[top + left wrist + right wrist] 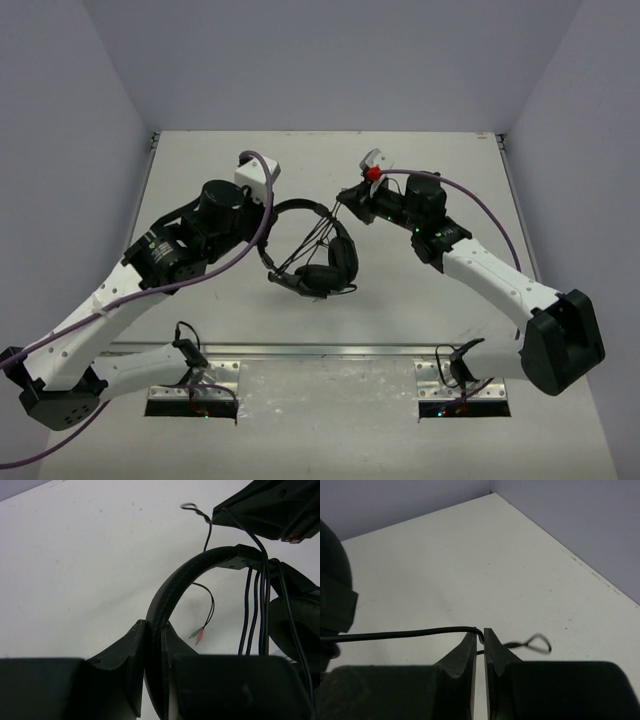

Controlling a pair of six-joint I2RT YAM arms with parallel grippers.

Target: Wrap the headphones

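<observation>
The black headphones (322, 268) hang in mid-table, earcups low and the headband (200, 565) arching up. My left gripper (273, 211) is shut on the headband's left end (155, 630), which fills the space between both fingers. Several strands of the thin cable (314, 240) run from the headband down across the earcups (295, 625). The green and pink plugs (198, 634) dangle above the table. My right gripper (344, 198) sits just right of the headband top, its jaws nearly together with the cable (481, 634) bent between the tips (480, 636). A small cable loop (535, 643) sticks out beyond.
White table (200, 180) enclosed by purple-grey walls, its far left corner in the right wrist view (492, 492). Purple robot cables (255, 235) arc over both arms. A metal rail (320, 350) runs along the near edge by the arm bases.
</observation>
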